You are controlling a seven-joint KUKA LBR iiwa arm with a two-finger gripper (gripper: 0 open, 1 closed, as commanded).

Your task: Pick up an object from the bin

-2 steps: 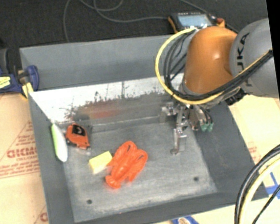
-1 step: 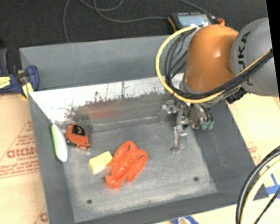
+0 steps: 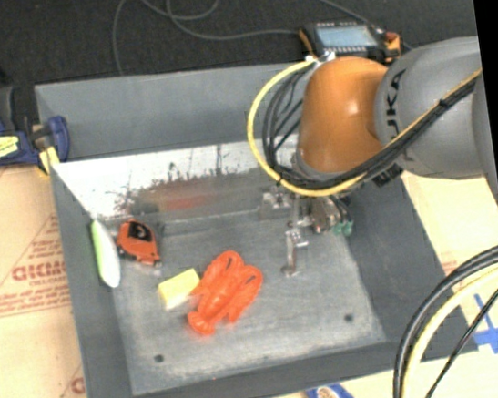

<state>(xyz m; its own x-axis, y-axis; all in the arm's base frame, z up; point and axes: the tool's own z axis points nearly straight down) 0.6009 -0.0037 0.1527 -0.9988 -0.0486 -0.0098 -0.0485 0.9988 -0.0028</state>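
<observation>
The pincer [image 3: 292, 254] was caught low over the bare floor of the bin [image 3: 336, 296]; wide or narrow could not be told. Nearest, just to its left in view, an orange rubber toy [image 3: 226, 294] was found, a yellow block [image 3: 179, 289] just beyond it. Farther left, a tape measure [image 3: 137, 241] and a white stick [image 3: 105, 255] were spotted.

Beyond the grey metal bin [image 3: 213, 77], up and away from the gripper [image 3: 291, 263], lies a dark, nearly black surface [image 3: 52, 37] crossed by a thin looping cable [image 3: 117, 37] (floor or tabletop, one cannot say), while bright light glares off the bin's inner wall [image 3: 161, 164] up-left of the gripper.
</observation>
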